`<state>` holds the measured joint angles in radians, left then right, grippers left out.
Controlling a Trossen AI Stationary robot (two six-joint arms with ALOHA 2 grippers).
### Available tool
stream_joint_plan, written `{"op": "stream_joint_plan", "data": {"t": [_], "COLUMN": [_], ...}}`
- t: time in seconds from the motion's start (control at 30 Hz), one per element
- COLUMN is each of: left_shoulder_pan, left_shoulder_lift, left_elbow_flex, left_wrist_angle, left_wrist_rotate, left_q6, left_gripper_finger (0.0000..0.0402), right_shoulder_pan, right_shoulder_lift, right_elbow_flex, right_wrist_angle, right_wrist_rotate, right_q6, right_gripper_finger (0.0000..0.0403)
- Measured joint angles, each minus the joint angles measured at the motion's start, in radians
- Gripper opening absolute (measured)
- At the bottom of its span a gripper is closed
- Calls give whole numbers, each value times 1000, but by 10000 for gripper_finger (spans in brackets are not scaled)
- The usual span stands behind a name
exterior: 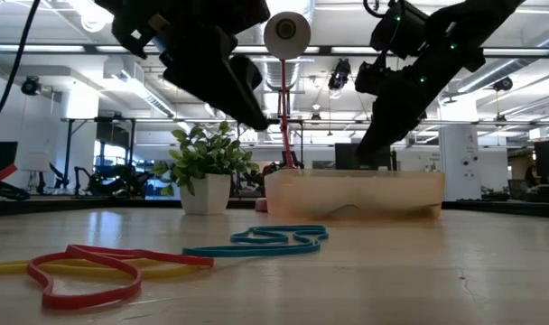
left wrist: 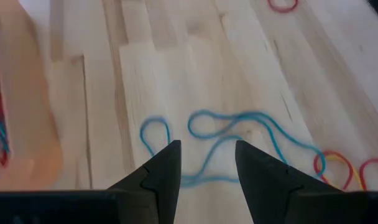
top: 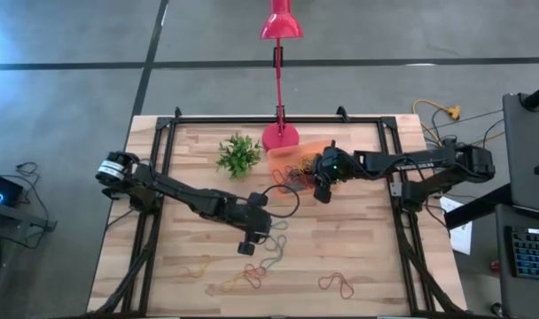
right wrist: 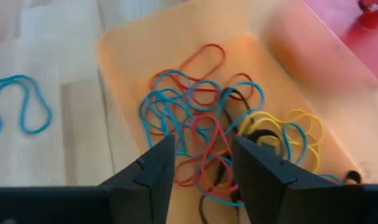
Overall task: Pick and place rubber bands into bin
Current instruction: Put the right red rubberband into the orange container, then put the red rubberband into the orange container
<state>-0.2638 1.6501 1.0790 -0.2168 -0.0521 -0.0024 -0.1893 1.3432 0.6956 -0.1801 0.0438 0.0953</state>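
The orange bin [top: 292, 152] stands at the table's far middle and holds a pile of several rubber bands [right wrist: 207, 118] in blue, red, yellow and black. My right gripper [right wrist: 201, 149] hangs open and empty above that pile, at the bin's near right side [top: 323, 186]. My left gripper [left wrist: 207, 155] is open and empty above the table's middle [top: 252, 235], just short of a long blue band [left wrist: 239, 134] lying flat on the wood. More loose bands lie toward the near edge: red and orange [top: 252, 275], red [top: 336, 283], yellow [top: 194, 268].
A small green plant in a white pot [top: 238, 155] stands left of the bin. The pink lamp base [top: 280, 136] is right behind the bin, and its stem rises over it. A black cable loop [top: 283, 199] lies between the arms. Bare wood shows at the near right.
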Motion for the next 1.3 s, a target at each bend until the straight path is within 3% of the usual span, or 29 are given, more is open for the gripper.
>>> {"op": "stream_joint_plan", "data": {"t": [0.2, 0.33, 0.57, 0.8, 0.93, 1.1, 1.3], "left_shoulder_pan": [-4, -33, -118, -193, -221, -241, -248], "left_shoulder_lift": [0, 0, 0, 0, 0, 23, 102], "left_elbow_flex": [-8, -9, -25, -44, -76, -79, -81], "left_wrist_angle": [-35, -61, -64, 40, 152, 165, 209], "left_wrist_rotate": [17, 91, 171, 172, 166, 86, 77], "left_q6": [-80, -104, -195, -231, -231, -226, -229], "left_gripper_finger": [136, 136, 136, 136, 136, 136, 136], "right_shoulder_pan": [1, 18, 166, 315, 424, 579, 739], "right_shoulder_lift": [-38, -62, -78, -80, -80, -80, -80], "right_elbow_flex": [0, 0, 0, -1, -1, -2, -2], "right_wrist_angle": [-23, -57, -44, -40, -38, 16, 103], "right_wrist_rotate": [-24, -148, -176, -169, -79, 62, 227], "right_q6": [-14, -59, -130, -66, -8, 34, 33], "right_gripper_finger": [169, 175, 166, 152, 149, 148, 148]}}
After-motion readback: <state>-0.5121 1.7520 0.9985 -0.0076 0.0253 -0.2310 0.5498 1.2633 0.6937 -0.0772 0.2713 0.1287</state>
